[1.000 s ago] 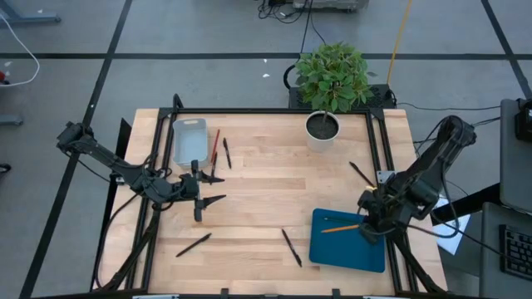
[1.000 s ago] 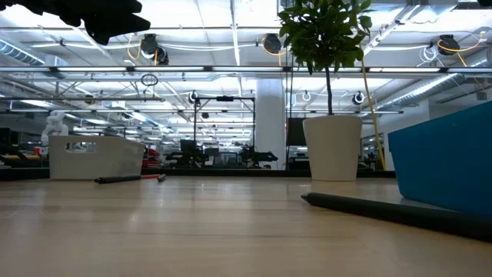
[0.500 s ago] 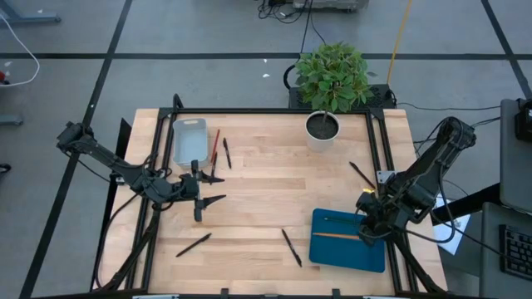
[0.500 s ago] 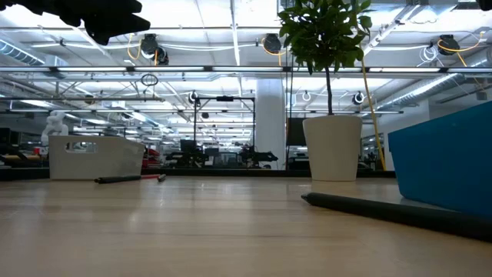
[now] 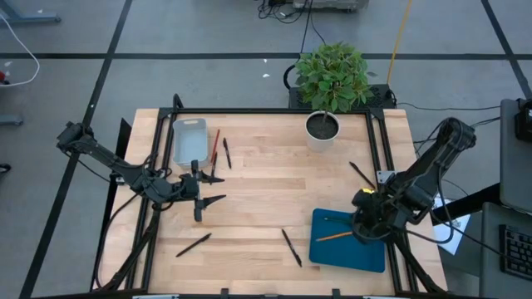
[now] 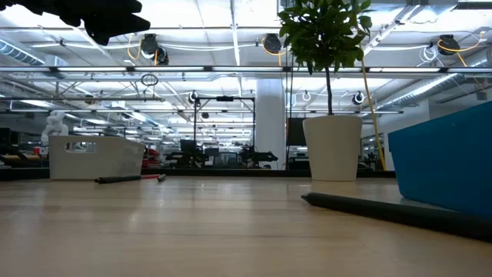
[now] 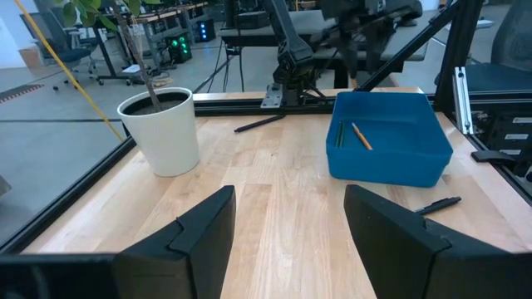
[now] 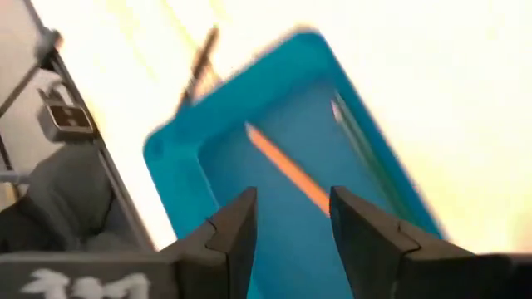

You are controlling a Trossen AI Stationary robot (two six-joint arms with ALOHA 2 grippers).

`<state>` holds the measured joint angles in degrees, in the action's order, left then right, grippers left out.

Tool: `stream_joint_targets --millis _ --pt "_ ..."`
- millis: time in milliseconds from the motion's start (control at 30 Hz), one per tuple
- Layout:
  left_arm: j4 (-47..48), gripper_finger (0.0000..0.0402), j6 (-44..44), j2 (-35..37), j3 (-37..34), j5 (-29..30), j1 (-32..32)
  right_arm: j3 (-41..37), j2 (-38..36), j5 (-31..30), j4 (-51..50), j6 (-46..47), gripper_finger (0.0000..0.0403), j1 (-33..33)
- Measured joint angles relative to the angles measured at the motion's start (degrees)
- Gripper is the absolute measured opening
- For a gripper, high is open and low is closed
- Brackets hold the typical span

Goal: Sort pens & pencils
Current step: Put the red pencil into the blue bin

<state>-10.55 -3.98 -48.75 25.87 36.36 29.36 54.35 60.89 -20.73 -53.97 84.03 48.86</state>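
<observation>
An orange pencil point(image 5: 337, 236) and a green pencil point(image 7: 339, 133) lie on the floor of the blue tray point(image 5: 327, 253). My right gripper point(image 5: 363, 226) hangs open over the tray's right part, and the orange pencil point(image 8: 287, 170) shows beyond its fingers. A red pencil point(image 5: 215, 148) lies on the table beside the white bin point(image 5: 189, 141). Black pens lie flat on the table: one point(image 5: 226, 153) by the red pencil, one point(image 5: 193, 244) near the front, one point(image 5: 291, 247) left of the tray. My left gripper point(image 5: 209, 189) waits open, below the bin.
A potted plant point(image 5: 322, 126) stands at the table's far edge. Another black pen point(image 5: 361, 174) lies by the right rail, above the tray. Black rails frame the table. Bare wood lies in the middle, between the two arms.
The orange pencil, which stuck out level from my right gripper a second ago, has dropped onto the tray floor and now lies there slightly turned. My right gripper has shifted a little toward the table's left, over the tray.
</observation>
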Motion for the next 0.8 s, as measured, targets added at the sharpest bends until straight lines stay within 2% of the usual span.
stream_joint_targets --millis 133,300,400,500,600,700,800 --pt "0.0 0.0232 0.23 0.0 0.0 0.0 0.0 0.0 2.33 -10.23 6.91 -15.21 0.0143 -2.09" --pt "0.0 0.0232 0.23 0.0 0.0 0.0 0.0 0.0 7.75 -21.03 15.98 -36.67 0.0143 -8.46" --pt "0.0 0.0232 0.23 0.0 0.0 0.0 -0.02 -0.02 12.66 -24.69 25.0 -50.25 0.0143 -13.54" --pt "0.0 0.0232 0.24 0.0 0.0 0.0 -0.02 -0.02 17.96 -24.23 37.34 -63.98 0.0143 -18.77" --pt "0.0 0.0232 0.26 0.0 0.0 0.0 -0.04 -0.03 22.88 -20.4 51.51 -76.71 0.0143 -23.25" --pt "-0.02 0.0232 0.19 0.01 0.0 0.0 -0.04 -0.04 26.92 -13.65 66.99 -86.73 0.0143 -26.76" --pt "-0.02 0.0232 0.17 0.02 0.0 0.0 -0.04 -1.11 29.71 -3.53 84.74 -94.04 0.0143 -29.62"
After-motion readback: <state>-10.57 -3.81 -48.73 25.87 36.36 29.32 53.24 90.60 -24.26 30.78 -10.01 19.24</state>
